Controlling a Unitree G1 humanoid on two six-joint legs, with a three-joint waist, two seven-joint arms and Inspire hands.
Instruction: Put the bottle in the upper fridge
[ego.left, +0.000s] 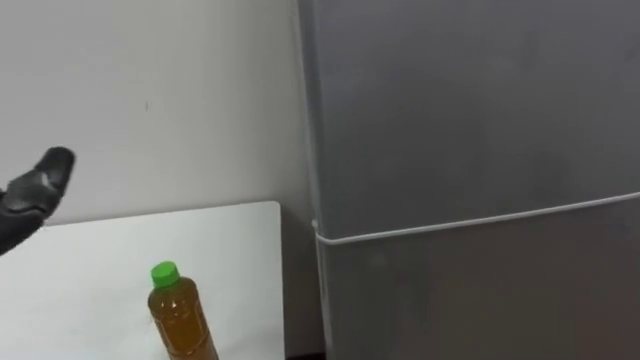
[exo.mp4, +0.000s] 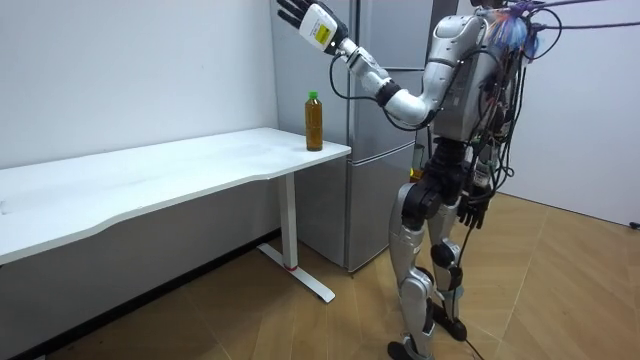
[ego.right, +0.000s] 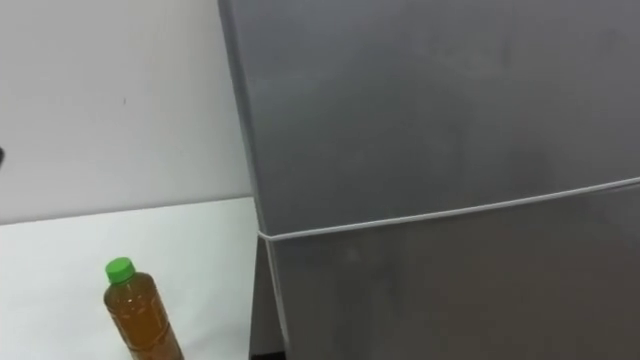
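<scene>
Bottle (ego.left: 180, 318) stands on table (ego.left: 230, 250), below the raised left hand (ego.left: 35, 195), fingers straight, holding nothing.

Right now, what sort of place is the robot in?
Probably an office or test room set up for housework, not a fitted kitchen: a grey two-door fridge stands by a bare white wall, a long white table beside it bears one bottle, and the floor is wood.
</scene>
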